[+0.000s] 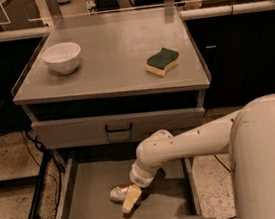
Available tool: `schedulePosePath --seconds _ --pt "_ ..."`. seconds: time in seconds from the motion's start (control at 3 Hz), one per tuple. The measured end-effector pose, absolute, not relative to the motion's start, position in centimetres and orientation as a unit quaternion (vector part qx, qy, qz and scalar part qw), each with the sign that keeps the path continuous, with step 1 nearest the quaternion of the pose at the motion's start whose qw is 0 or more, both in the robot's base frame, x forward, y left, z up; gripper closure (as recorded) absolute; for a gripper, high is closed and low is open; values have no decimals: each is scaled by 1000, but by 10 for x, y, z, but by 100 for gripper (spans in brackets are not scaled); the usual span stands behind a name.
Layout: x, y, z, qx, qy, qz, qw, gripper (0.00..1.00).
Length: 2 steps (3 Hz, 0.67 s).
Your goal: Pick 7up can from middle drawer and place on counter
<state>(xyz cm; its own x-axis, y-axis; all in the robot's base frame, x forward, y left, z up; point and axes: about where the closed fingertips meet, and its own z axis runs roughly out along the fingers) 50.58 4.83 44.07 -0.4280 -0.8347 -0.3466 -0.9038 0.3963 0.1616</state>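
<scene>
Because the 7up can point(118, 193), lying on its side in the middle drawer point(85, 194), looks light, thin and dented, I'd squeeze its round middle softly; my gripper point(130, 199) is right at it, spread or pinching I cannot tell.

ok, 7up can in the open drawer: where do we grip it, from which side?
Across its round mid-body, from above: the 7up can appears to lie on its side on the middle drawer floor. The end effector sits at its arm-side end.
</scene>
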Motion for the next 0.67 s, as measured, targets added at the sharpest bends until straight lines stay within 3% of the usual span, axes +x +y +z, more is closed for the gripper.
schedulePosePath --seconds 0.67 --pt "508 64 382 -496 845 166 109 0"
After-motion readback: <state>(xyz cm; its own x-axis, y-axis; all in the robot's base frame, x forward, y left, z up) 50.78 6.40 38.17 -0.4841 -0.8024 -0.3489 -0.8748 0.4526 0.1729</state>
